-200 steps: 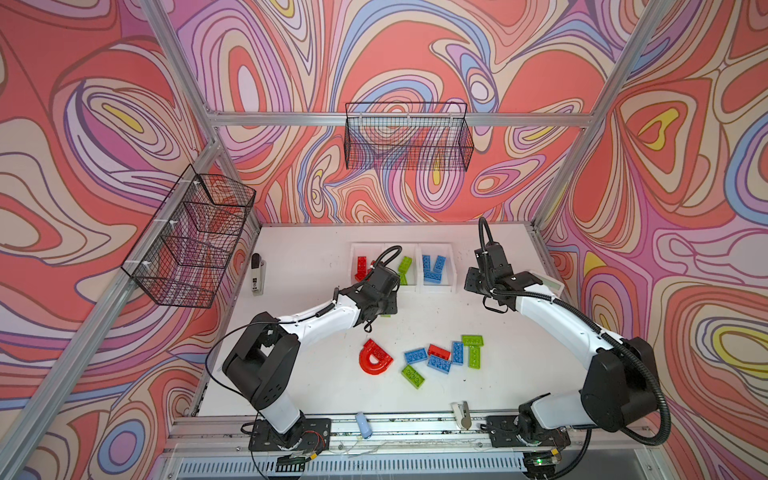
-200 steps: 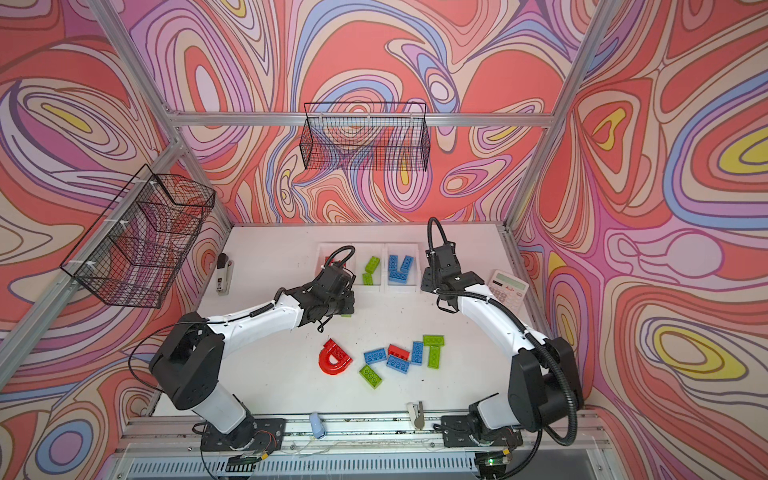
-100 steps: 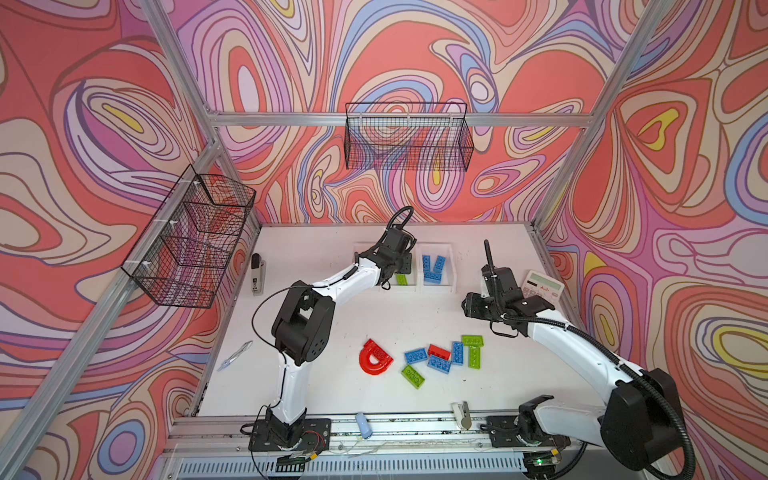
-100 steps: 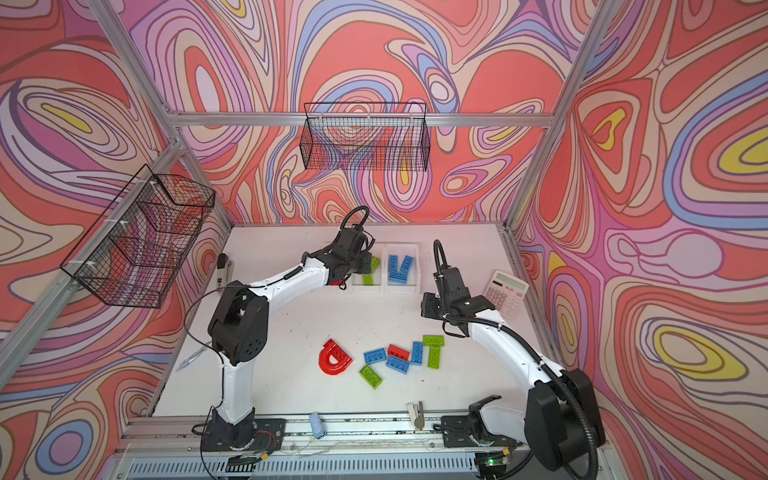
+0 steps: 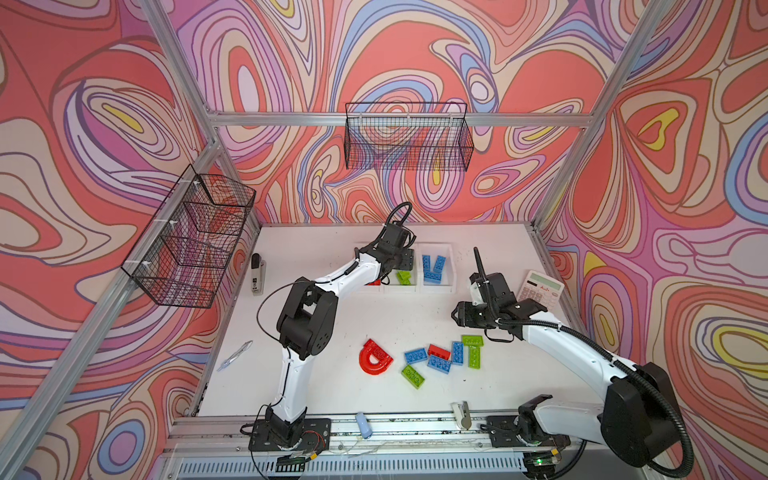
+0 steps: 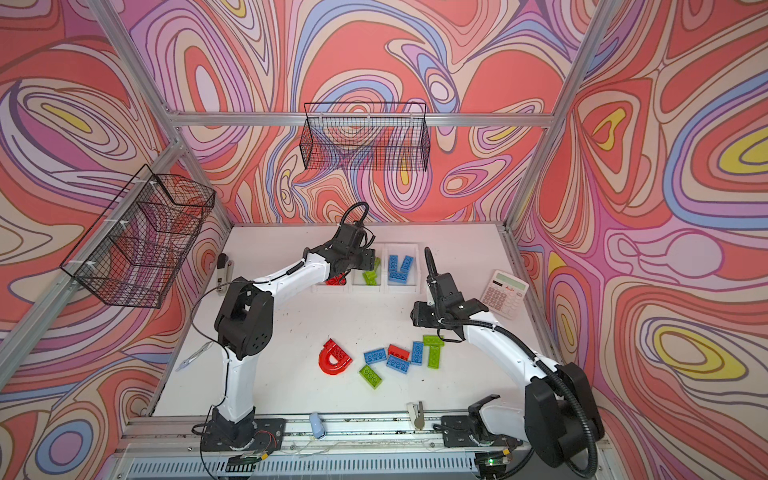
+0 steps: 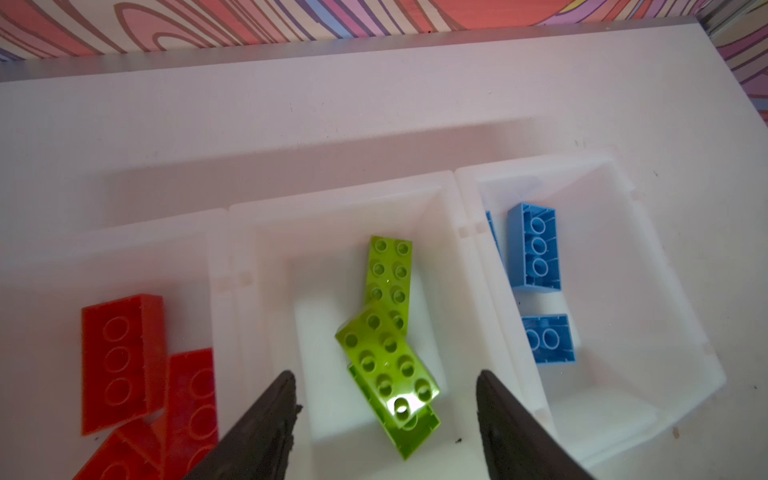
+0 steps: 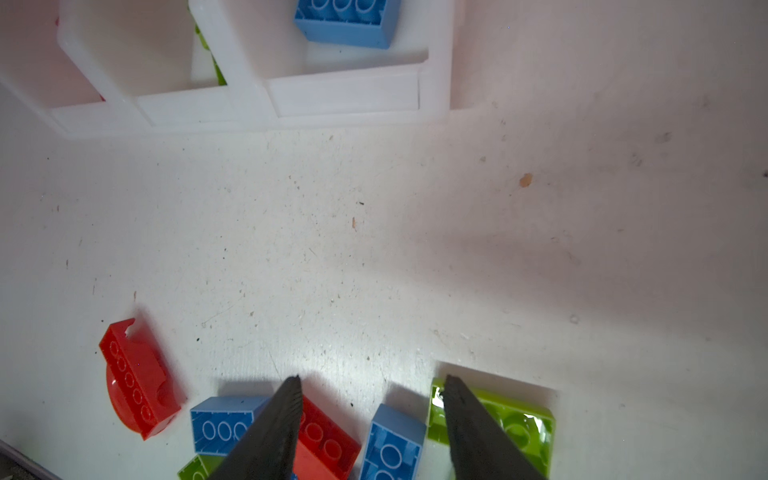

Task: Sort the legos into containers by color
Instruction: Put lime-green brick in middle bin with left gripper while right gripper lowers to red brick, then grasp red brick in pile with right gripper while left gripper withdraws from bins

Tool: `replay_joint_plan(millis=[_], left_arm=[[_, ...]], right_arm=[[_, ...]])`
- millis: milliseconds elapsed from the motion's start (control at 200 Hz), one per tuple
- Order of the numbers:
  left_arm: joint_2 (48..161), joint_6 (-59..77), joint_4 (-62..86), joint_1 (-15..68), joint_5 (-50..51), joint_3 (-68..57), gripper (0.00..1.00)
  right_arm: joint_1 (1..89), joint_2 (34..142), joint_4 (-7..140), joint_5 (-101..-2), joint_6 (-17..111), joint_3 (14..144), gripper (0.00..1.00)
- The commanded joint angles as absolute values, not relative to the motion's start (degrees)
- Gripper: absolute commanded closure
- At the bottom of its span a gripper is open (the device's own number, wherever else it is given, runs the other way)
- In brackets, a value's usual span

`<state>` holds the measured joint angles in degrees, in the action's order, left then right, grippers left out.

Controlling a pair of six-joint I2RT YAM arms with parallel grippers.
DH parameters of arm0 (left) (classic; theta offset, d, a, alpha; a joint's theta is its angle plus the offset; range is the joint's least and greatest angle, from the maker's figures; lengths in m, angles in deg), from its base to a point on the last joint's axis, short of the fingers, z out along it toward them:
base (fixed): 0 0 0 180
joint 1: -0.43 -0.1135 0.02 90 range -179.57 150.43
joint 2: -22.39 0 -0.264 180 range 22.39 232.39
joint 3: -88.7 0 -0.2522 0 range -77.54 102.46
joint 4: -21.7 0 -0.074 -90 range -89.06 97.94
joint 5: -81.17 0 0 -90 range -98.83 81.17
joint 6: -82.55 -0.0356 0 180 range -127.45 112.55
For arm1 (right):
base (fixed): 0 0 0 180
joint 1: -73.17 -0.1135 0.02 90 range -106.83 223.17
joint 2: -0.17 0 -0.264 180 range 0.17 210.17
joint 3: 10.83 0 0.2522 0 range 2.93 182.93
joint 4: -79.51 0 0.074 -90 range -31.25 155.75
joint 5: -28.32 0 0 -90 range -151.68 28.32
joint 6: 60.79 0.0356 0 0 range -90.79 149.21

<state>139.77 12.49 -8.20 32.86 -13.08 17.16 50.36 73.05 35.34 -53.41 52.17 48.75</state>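
Here, the left gripper [image 7: 385,376] hangs, jaws apart and empty, over green legos [image 7: 386,353] in the middle container [image 7: 332,199], while the right gripper [image 8: 370,380], likewise spread, hovers above loose legos [image 8: 328,440] on the table [image 8: 374,249].

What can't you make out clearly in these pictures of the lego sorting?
- Red bricks: left wrist view, cut by the picture's edge and the left end effector; count unclear.
- Lowest green brick: left wrist view, mostly under the top green brick.
- Loose bricks: right wrist view, cut by the edge and behind the right end effector.
- Calculator keys: both top views, too small to read.
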Motion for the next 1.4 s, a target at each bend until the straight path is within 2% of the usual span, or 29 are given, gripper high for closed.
replay_joint_plan(millis=[0,180,366,511,806,997,1392], left_arm=[[129.9,11.0,-5.2,31.4,-15.0,12.9,0.28],[117.2,10.7,-2.5,29.1,-16.1,0.3,0.28],[104.7,10.7,-1.5,28.3,-17.7,-14.5,0.28],[98.7,12.1,-3.9,26.6,-17.5,-21.6,0.28],[94.7,16.6,-6.7,26.3,-17.2,-27.1,0.28],[93.6,17.3,-6.7,26.3,-16.8,-27.7,0.28],[93.7,17.6,-6.7,26.4,-16.6,-28.4,0.28]], right_arm=[[47.0,74.5,33.3,-52.1,50.1,49.9,0.41],[38.8,76.6,31.3,-54.1,49.2,50.3,0.40],[36.2,78.0,29.1,-55.2,47.0,51.4,0.39],[33.7,80.2,27.1,-55.3,45.1,52.1,0.39],[32.4,83.8,27.8,-59.8,45.5,52.9,0.43],[31.9,85.7,28.4,-59.5,45.1,52.9,0.47],[30.5,86.8,28.8,-58.4,45.2,52.6,0.48]])
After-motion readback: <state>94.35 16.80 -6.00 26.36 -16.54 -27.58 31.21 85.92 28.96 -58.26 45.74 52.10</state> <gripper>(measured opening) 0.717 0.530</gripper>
